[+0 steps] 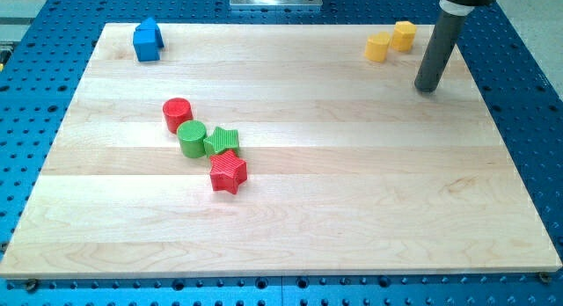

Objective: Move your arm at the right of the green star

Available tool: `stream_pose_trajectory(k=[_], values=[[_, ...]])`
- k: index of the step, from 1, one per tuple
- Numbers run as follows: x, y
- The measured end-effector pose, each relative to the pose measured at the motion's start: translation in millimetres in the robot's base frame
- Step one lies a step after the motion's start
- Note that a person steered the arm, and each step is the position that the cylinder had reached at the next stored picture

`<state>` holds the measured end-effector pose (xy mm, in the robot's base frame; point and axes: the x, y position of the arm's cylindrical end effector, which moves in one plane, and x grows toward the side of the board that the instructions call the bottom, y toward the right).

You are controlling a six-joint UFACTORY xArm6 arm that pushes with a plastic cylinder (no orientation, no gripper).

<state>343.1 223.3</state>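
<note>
Four blocks cluster left of the board's (352, 218) middle: red cylinder (177, 113), green cylinder (191, 137), green star (223, 141) and red star (229, 172), each touching the next. My tip (427, 88) rests far toward the view's upper right of the green star, well apart from it, beside two yellow blocks (391, 41). It is a bare rod with nothing to open or close. Two blue blocks sit top left.

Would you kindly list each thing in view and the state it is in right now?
My tip: on the board at the view's upper right, touching no block.
Green star: flat, wedged against green cylinder and red star.
Green cylinder: upright, touching red cylinder.
Red cylinder: upright.
Red star: flat.
Two blue blocks: together, upper left.
Two yellow blocks: touching, upper right.
</note>
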Motion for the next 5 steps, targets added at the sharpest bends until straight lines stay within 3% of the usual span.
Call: stream_pose_trajectory(k=[1,2,4,5], values=[[0,0],[9,-38],[15,-37],[65,-42]])
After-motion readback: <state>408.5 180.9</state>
